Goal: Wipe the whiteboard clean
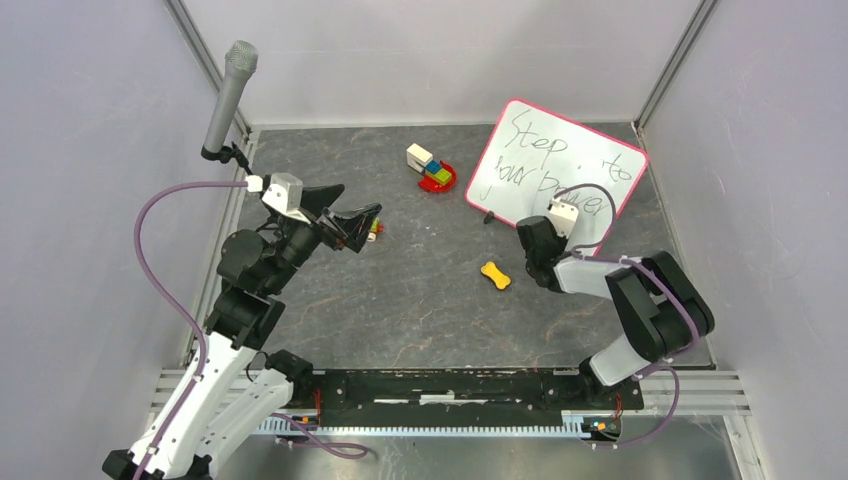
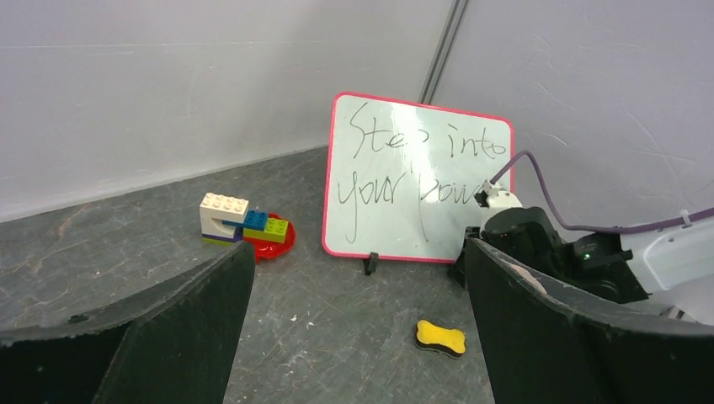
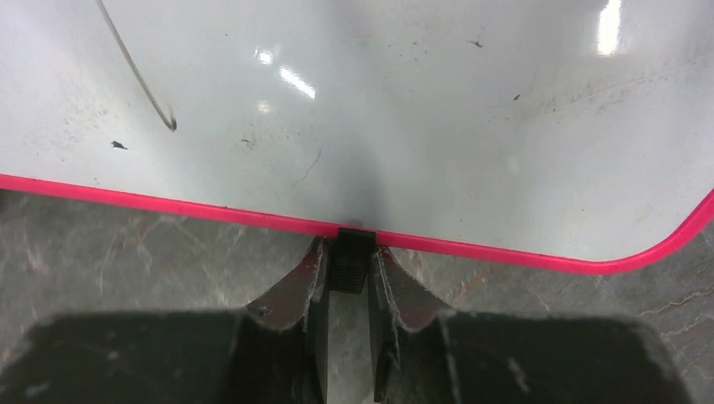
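Whiteboard (image 1: pixel 555 165): propped up, leaning back, at the far right of the bench (image 1: pixel 400 310) — black handwriting across it
Right claw (image 3: pixel 349 271): clamped on the black clip (image 3: pixel 350 252) at the board's lower pink edge
Left claw (image 2: pixel 358 252): fingers wide apart, holding nothing — on the bench's left side, well apart from the board
Yellow eraser (image 1: pixel 495 275): flat on the bench, near the board's lower edge
Toy blocks (image 1: pixel 428 160): on a red dish (image 1: pixel 445 184), left of the board

The whiteboard (image 1: pixel 545 160) is standing far right on the surface (image 1: pixel 400 310), seemingly tilting back. The bricks (image 1: pixel 432 170) are sitting just left of it, the eraser (image 1: pixel 495 275) is lying nearer, and the right fingers (image 3: pixel 296 290) are pinching the clip (image 3: pixel 351 252) on its near edge.
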`<state>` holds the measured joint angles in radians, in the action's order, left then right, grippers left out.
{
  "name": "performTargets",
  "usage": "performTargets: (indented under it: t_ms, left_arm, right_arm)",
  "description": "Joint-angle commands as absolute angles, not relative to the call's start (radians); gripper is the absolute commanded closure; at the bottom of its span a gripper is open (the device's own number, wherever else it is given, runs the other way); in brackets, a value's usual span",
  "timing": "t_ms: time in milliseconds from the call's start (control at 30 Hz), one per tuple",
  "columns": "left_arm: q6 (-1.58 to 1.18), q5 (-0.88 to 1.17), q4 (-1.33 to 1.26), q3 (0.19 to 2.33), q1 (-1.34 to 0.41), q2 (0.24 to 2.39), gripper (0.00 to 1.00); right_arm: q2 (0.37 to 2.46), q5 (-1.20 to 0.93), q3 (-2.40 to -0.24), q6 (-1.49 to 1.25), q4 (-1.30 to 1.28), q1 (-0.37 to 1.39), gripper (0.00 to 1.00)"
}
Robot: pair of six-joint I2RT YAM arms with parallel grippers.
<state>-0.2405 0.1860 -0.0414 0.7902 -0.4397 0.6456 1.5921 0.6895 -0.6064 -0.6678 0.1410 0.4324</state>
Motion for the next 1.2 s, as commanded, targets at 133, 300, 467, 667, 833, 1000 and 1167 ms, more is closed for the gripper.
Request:
performTargets:
  t_ms: [133,300,467,667,833,1000,1167]
  left_arm:
    - [-0.23,0.128,-0.052,0.797,-0.436,0.635,0.0]
    - [-0.258,0.031,0.036,0.833,-0.436,0.705,0.0]
    - [-0.271,0.004,0.123,0.89,-0.435,0.787,0.0]
    - [-0.308,0.024,0.241,0.98,-0.396,0.964,0.0]
    - [-0.413,0.127,0.22,0.965,-0.301,1.006,0.0]
    - [-0.594,0.283,0.209,0.895,-0.188,1.028,0.0]
    - [-0.708,0.539,0.121,0.797,-0.062,1.115,0.0]
  right_arm:
    - [1.464,0.39,-0.405,-0.331,0.172,0.498,1.0]
    - [1.464,0.292,-0.397,-0.256,0.218,0.554,1.0]
    - [1.473,0.253,-0.402,-0.209,0.25,0.618,1.0]
    - [1.446,0.189,-0.326,-0.199,0.34,0.657,1.0]
    - [1.42,0.216,-0.304,-0.195,0.366,0.715,1.0]
    - [1.419,0.237,-0.315,-0.162,0.346,0.754,1.0]
    - [1.358,0.189,-0.296,-0.124,0.372,0.788,1.0]
